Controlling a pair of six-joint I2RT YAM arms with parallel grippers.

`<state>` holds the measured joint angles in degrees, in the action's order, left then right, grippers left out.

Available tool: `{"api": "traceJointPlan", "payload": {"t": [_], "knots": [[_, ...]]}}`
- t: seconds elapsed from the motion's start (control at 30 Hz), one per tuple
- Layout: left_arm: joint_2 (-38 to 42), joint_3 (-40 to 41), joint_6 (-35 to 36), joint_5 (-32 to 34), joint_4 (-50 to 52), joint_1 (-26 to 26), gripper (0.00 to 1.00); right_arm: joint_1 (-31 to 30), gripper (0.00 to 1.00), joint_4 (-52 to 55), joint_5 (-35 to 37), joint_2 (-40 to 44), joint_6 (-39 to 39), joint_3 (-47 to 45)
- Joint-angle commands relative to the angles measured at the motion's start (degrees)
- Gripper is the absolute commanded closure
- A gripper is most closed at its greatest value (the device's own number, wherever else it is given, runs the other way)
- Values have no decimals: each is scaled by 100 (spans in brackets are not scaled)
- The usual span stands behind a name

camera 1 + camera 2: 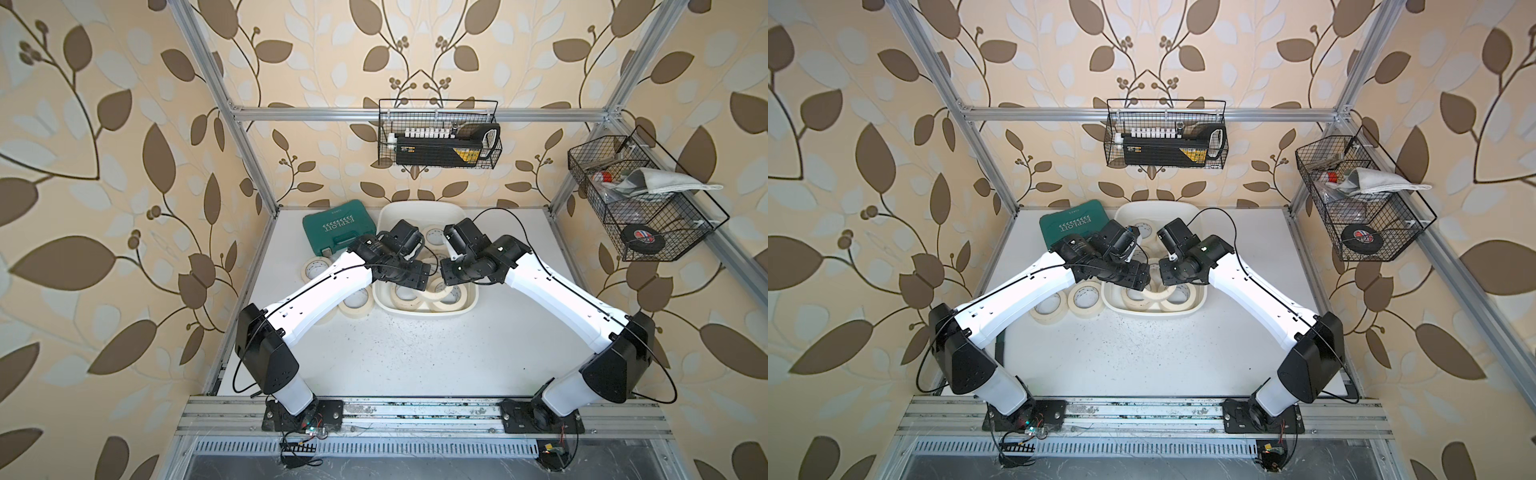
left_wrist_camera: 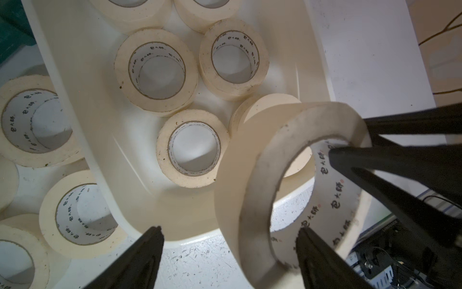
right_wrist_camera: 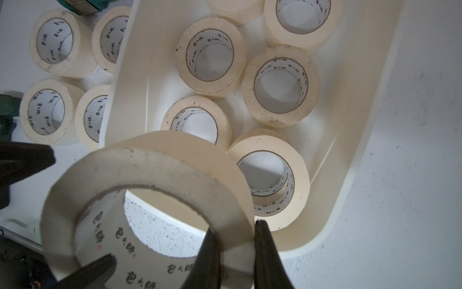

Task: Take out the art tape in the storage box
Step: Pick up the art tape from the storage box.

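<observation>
At the 6 o'clock end of the large white rounded plastic storage box (image 1: pixel 422 315), both arms meet over its near rim. The right gripper (image 3: pixel 236 232) is clamped on the wall of a cream masking-tape roll with a white printed core (image 3: pixel 150 170). One finger is inside the core and one outside, and the roll is held tilted above the rim. The left gripper (image 2: pixel 228 229) has its jaws apart, straddling another part of the same roll's wall without pinching it.

Toward 12 o'clock, at least six flat cream rolls (image 2: pixel 190 147) lie on the box floor, some touching. At the box's 9 o'clock, four tabletop cream rolls (image 3: pixel 47 112) lie flat on the white table (image 1: pixel 395 365). At its 10 o'clock sits a teal hard tool case (image 1: pixel 338 228). Farther off, a black wire basket (image 1: pixel 386 124) hangs at 12 o'clock and a second wire basket (image 1: pixel 665 232) at 2 o'clock.
</observation>
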<state>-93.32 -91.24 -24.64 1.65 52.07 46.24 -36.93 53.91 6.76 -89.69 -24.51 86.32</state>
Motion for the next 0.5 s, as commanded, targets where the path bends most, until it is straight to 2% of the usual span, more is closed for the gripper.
{"api": "traceJointPlan", "payload": {"t": [0.0,0.2,0.27,0.47], "knots": [[-105,-278,-112,228,-75,60,18,10,96,-210,-79,215,-124,-115],[-263,-394,-162,376,-76,67,32,11,95,-214,-61,258,-111,-196],[-313,-424,-155,403,-49,61,43,11,95,-215,-59,259,-122,-223],[-376,-396,-128,231,-113,61,61,13,93,-297,-48,331,-141,-315]]}}
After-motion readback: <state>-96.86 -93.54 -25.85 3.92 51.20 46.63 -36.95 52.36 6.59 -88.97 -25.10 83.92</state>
